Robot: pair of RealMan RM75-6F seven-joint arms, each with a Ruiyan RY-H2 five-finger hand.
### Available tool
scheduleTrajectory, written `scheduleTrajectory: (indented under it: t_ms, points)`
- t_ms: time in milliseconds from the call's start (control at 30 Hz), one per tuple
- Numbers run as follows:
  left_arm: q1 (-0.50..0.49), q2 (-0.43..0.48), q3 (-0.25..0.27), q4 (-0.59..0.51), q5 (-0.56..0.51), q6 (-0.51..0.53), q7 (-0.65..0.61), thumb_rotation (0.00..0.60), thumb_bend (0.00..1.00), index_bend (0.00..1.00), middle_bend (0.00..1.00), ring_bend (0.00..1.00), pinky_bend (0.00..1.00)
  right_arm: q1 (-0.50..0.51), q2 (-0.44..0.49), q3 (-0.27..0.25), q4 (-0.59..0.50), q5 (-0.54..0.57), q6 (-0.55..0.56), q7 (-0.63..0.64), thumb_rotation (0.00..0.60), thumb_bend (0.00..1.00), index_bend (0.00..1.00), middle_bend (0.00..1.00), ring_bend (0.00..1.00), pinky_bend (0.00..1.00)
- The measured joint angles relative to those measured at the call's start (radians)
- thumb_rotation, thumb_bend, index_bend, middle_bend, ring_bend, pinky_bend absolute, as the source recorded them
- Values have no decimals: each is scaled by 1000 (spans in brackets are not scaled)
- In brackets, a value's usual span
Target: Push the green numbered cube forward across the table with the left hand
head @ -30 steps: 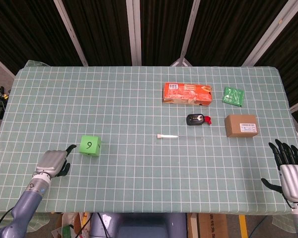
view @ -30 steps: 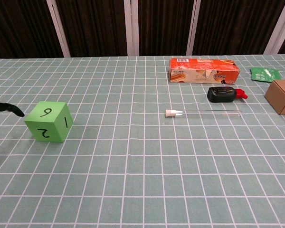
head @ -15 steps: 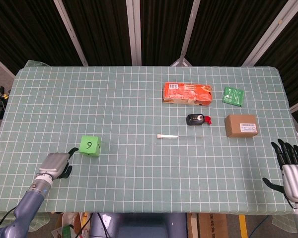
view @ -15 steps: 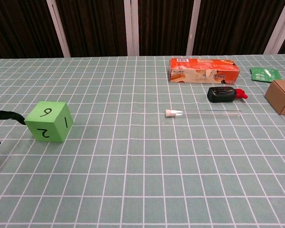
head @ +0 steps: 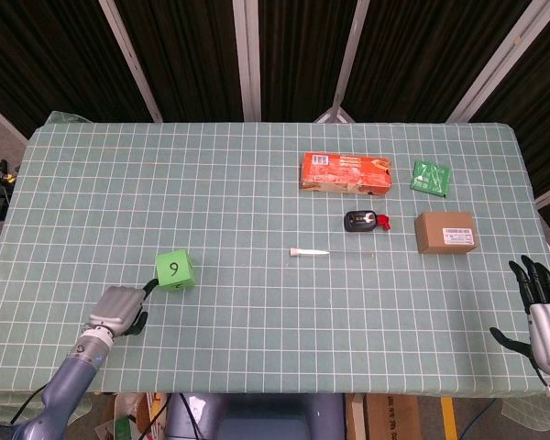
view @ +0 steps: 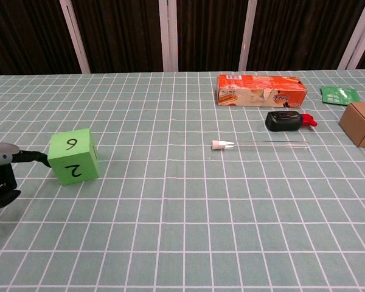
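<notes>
The green numbered cube point(head: 175, 271) sits on the table's left front area, with a 9 on top; in the chest view the cube point(view: 73, 156) shows a 2 on its near face. My left hand point(head: 119, 310) lies just near-left of it, one dark finger reaching out and touching the cube's near-left side. The same left hand point(view: 1, 176) shows at the chest view's left edge, holding nothing. My right hand point(head: 543, 308) hovers at the table's front right corner with fingers spread, far from the cube.
An orange carton point(head: 345, 173), a green packet point(head: 431, 177), a brown box point(head: 445, 232), a black and red device point(head: 364, 221) and a thin white-capped tube point(head: 309, 251) lie on the right half of the table point(head: 257, 192).
My left hand moved right and toward the cube until a finger met it. The cube turned and shifted slightly right. The right hand shifted a little toward the frame's right.
</notes>
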Motion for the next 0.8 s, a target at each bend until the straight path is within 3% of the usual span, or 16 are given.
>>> scheduleTrajectory:
  t_ms: [800]
  points:
    - [-91,-107,-42,-74,-94,115,173,600,710,119,807,726,834,-3,10,3,-10,13,-6,4,600,45,58,0,0,0]
